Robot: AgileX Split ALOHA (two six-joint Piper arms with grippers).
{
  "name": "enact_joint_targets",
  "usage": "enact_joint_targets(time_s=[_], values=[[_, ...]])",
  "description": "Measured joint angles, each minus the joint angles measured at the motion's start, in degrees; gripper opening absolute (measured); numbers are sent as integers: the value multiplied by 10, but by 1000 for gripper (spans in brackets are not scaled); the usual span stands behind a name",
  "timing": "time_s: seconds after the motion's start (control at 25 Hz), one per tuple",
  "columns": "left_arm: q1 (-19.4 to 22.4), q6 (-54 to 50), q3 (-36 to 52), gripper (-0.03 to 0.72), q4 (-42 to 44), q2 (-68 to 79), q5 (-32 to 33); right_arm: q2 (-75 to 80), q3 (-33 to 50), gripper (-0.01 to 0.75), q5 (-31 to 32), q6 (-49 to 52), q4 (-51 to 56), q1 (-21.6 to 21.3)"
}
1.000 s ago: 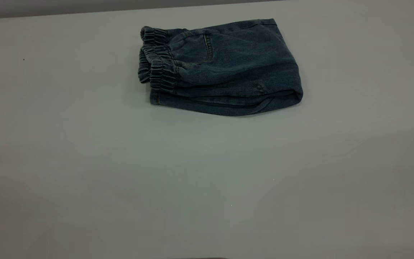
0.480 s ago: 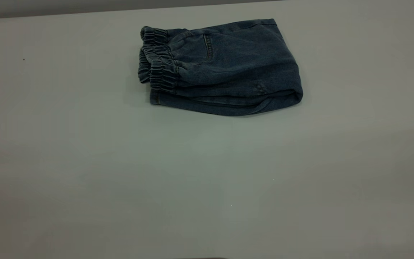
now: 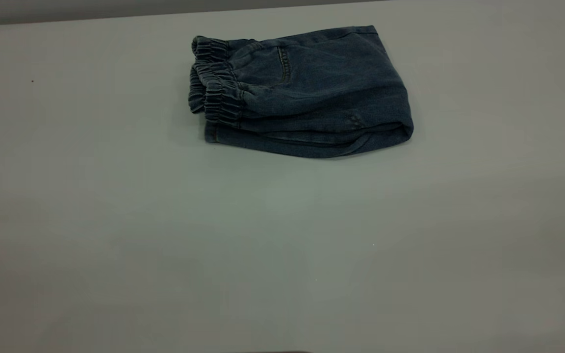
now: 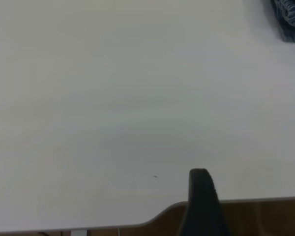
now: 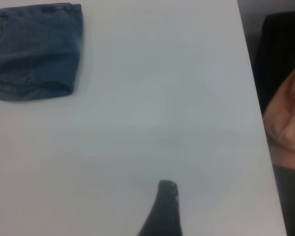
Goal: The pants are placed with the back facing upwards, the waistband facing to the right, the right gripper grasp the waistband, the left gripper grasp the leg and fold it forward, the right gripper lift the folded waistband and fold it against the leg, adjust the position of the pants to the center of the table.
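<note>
The pants [image 3: 312,93] lie folded into a compact blue denim bundle on the far middle of the table [image 3: 282,245]. The gathered waistband [image 3: 216,93] is on top at the bundle's left end, and a folded edge closes the right end. The printed leg is in view on top of the bundle. Neither gripper shows in the exterior view. Only a black part of my left gripper [image 4: 200,196] shows, at the table's edge and far from the corner of the pants [image 4: 290,17]. My right gripper [image 5: 164,206] hangs over bare table, well away from the pants [image 5: 34,49].
In the right wrist view a person's bare arm [image 5: 285,123] and dark clothing [image 5: 278,49] sit just beyond the table's side edge. The left wrist view shows the table's edge with a brown surface [image 4: 265,216] below it.
</note>
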Motion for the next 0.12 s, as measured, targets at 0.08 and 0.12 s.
enact_joint_targets(time_s=[0.08, 0.12], values=[[0, 0, 0, 453, 0, 0, 0, 0, 0, 594, 0, 0, 0, 0], [0, 0, 0, 453, 0, 0, 0, 0, 0, 594, 0, 0, 0, 0]])
